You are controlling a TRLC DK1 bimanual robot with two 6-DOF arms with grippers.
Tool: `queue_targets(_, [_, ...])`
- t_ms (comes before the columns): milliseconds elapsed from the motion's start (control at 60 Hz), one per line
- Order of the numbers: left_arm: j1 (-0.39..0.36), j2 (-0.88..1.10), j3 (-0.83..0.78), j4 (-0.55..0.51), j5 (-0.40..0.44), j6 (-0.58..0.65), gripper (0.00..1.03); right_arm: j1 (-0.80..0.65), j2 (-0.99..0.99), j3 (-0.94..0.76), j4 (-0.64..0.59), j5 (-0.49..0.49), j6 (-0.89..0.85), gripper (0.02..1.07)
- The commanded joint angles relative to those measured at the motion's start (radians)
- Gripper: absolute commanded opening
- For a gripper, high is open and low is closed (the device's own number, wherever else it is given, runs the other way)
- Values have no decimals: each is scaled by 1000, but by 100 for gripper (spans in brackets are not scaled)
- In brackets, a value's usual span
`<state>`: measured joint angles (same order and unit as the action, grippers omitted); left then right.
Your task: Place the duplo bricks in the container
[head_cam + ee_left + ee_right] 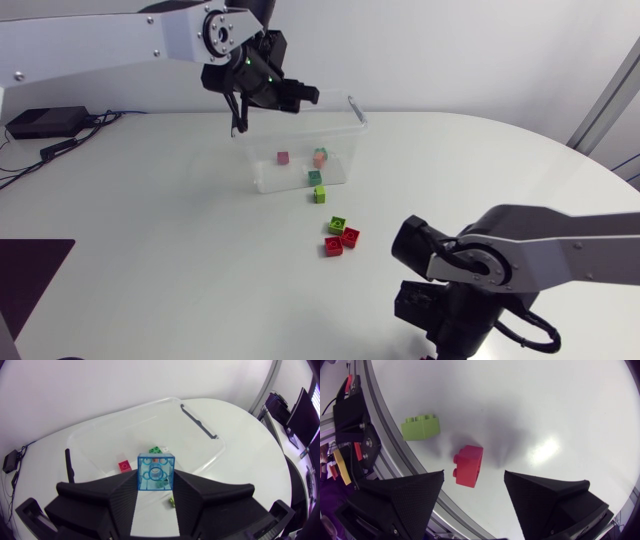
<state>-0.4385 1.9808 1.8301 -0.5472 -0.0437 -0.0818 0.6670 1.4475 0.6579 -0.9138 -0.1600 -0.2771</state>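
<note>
At the upper left of the head view, my left arm comes in and holds my left pincer (268, 88) over the left rim of the clear container (265, 170), which stands at the upper middle of the frame. Inside it lie a pink brick (283, 157), an orange brick (320, 156) and a dark green brick (314, 177). A lime brick (320, 194) sits right at its front wall, and I cannot tell on which side. Below that, near the frame's middle, a green brick (337, 225) and two red bricks (350, 237) (333, 247) huddle together on the white table (150, 220). My right arm fills the lower right corner, well apart from them. Through my left wrist camera, my left pincer (156, 480) is clenched on a translucent blue brick (156, 472), both fingers pressing its sides. The container (112, 416) lies open beneath and ahead, with the pink brick (124, 465) and the dark green brick (157, 450) on its floor beyond my fingertips. Through my right wrist camera, my right pincer (474, 475) is released, its fingers spread wide. A red brick (467, 465) lies on the table just ahead of the gap between them, touched by neither. The green brick (421, 427) rests farther on, near it but apart.
</note>
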Motion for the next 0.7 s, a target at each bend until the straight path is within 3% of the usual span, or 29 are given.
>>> queue_targets(0, [26,55,57,12,-8,4,24,9,27,-14,7,10,12,88])
queue_targets(217, [58,119,93,26,-10,5,27,14,53,-15,32,10,18,78])
queue_targets(283, [64,130,104,26,-8,5,41,17,53,-14,32,10,21,77])
queue_targets(367, [66,130,106,26,-10,5,64,16,56,-17,39,10,21,67])
queue_targets(433, [64,122,101,26,-12,5,76,14,65,-18,49,8,21,59])
queue_targets(617, [47,47,47,23,-12,7,81,-6,50,-14,56,7,16,34])
queue_targets(683, [32,6,15,23,-12,22,82,-24,30,-12,52,8,13,33])
